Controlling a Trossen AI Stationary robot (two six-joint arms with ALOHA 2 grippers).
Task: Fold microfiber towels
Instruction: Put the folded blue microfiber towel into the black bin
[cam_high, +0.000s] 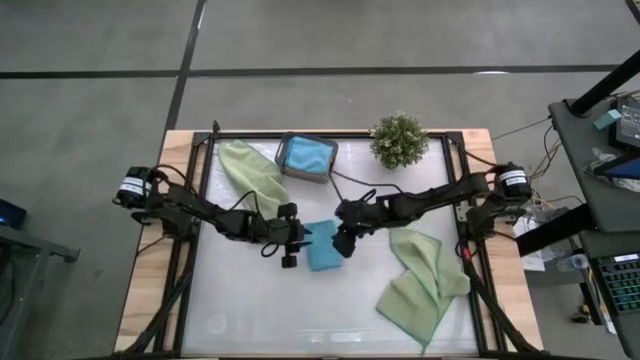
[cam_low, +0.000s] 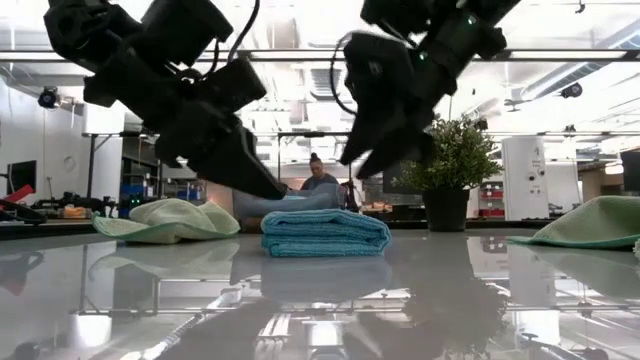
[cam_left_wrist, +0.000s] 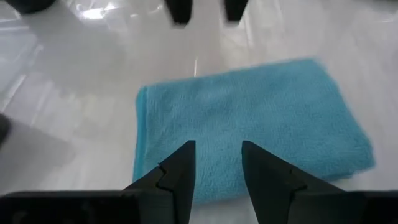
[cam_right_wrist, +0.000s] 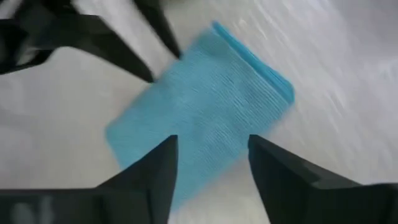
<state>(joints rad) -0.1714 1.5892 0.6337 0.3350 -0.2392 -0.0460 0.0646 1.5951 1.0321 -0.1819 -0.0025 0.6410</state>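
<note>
From the top camera, the folded teal towel (cam_high: 323, 246) sits dead centre on the white table (cam_high: 250, 310), with both arms meeting over it. The left gripper (cam_high: 290, 240) is at its 9 o'clock edge and the right gripper (cam_high: 345, 240) at its 3 o'clock edge, which looks like they're flanking it to finish the fold. One sage green towel (cam_high: 250, 172) lies crumpled toward 11 o'clock, a second sage green towel (cam_high: 422, 282) sprawls at 4 o'clock, both presumably waiting their turn. Another teal towel sits in the dark tray (cam_high: 306, 157) at 12, next to the potted plant (cam_high: 399, 139).

Table-level camera: the folded towel (cam_low: 324, 232) lies flat in a neat stack, and both grippers hang just above it, not touching. A person shows in the room behind.

Left wrist cam: the left gripper (cam_left_wrist: 217, 165) has its fingers (cam_left_wrist: 177, 174) a moderate gap apart with nothing between them, pointed at the towel (cam_left_wrist: 249, 124) lying below.

Right wrist cam: the right gripper (cam_right_wrist: 211, 165) is spread about the same, empty, the towel (cam_right_wrist: 199, 106) lying loose below it. I'd guess it's let go so the fold stays put on its own.
</note>
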